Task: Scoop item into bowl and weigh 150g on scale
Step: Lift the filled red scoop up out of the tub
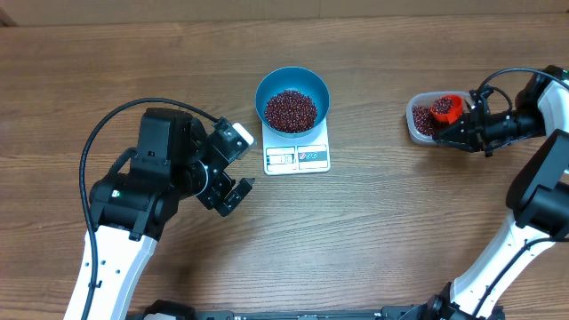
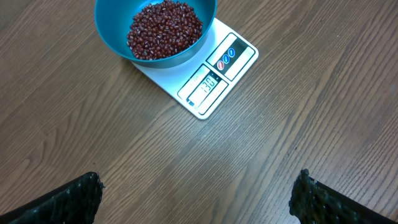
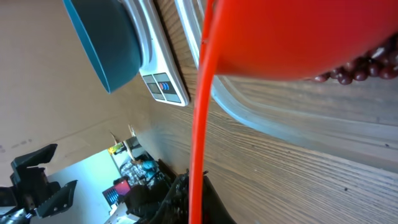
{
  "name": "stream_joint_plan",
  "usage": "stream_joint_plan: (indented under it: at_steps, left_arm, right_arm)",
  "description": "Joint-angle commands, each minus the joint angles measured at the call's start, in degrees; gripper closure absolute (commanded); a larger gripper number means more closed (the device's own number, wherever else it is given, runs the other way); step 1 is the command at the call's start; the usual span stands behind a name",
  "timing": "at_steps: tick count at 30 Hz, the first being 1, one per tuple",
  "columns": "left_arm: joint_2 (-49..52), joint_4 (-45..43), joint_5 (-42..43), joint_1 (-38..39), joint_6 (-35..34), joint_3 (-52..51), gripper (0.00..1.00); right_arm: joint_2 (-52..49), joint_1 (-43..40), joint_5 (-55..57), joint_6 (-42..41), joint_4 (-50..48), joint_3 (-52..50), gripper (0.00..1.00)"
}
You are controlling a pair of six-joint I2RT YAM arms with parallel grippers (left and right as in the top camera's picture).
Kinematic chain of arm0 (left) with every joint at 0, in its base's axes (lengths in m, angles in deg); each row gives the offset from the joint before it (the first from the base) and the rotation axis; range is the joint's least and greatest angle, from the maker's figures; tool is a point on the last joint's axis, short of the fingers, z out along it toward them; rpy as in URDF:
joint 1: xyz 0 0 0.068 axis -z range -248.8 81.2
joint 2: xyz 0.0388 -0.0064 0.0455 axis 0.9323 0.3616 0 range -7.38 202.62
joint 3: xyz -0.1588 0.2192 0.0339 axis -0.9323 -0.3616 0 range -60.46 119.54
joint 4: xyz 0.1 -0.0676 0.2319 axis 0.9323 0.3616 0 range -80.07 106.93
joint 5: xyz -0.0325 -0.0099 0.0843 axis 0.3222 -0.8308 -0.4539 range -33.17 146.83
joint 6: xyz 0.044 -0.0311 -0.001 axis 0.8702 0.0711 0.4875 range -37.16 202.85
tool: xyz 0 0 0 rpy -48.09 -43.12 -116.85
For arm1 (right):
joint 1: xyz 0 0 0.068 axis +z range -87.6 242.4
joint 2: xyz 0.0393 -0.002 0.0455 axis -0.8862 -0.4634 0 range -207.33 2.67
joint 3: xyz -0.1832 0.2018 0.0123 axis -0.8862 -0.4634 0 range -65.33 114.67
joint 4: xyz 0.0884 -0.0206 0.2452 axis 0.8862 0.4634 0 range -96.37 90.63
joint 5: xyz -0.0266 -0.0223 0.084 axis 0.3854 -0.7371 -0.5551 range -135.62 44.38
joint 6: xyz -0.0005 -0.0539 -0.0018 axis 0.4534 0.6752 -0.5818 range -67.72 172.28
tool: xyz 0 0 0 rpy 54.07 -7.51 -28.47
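Our left hand (image 1: 238, 166) hangs wide open, empty, beside the scale (image 1: 297, 160) bearing the bowl (image 1: 292, 76) of beans (image 1: 291, 110); our right hand (image 1: 463, 122), closed, grips the red scoop (image 1: 447, 108) in the clear tub (image 1: 414, 121).

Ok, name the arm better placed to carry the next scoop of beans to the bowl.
Right. The right claw grips the red scoop at the clear tub of beans; the left claw hangs open and empty beside the scale.

Wooden table (image 1: 373, 231), clear plastic tub (image 1: 416, 125) at right, red scoop (image 1: 446, 108) over it.
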Motion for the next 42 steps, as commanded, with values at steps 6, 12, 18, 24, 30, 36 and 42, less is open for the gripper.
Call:
stream_joint_plan:
  at_steps: [6, 12, 18, 24, 30, 36, 42]
  left_arm:
    - [0.1, -0.2, 0.0, -0.2, -0.6, 1.3, 0.0]
    - [0.1, -0.2, 0.0, -0.2, -0.6, 1.3, 0.0]
    - [0.1, -0.2, 0.0, -0.2, -0.6, 1.3, 0.0]
    - [0.1, -0.2, 0.0, -0.2, -0.6, 1.3, 0.0]
    - [0.1, -0.2, 0.0, -0.2, -0.6, 1.3, 0.0]
    - [0.1, -0.2, 0.0, -0.2, -0.6, 1.3, 0.0]
    - [0.1, -0.2, 0.0, -0.2, -0.6, 1.3, 0.0]
  right_arm:
    - [0.1, 0.6, -5.2, 2.6, 0.0, -0.3, 0.96]
    - [0.1, 2.5, -7.3, 2.5, 0.0, -0.3, 0.96]
    - [0.2, 4.9, -9.6, 2.4, 0.0, -0.3, 0.96]
    - [0.2, 7.3, -12.0, 2.4, 0.0, -0.3, 0.96]
    - [0.2, 10.6, -13.1, 2.6, 0.0, -0.2, 0.96]
    - [0.3, 14.7, -15.6, 2.6, 0.0, -0.1, 0.96]
    - [1.8, 17.7, -17.3, 2.6, 0.0, 0.9, 0.96]
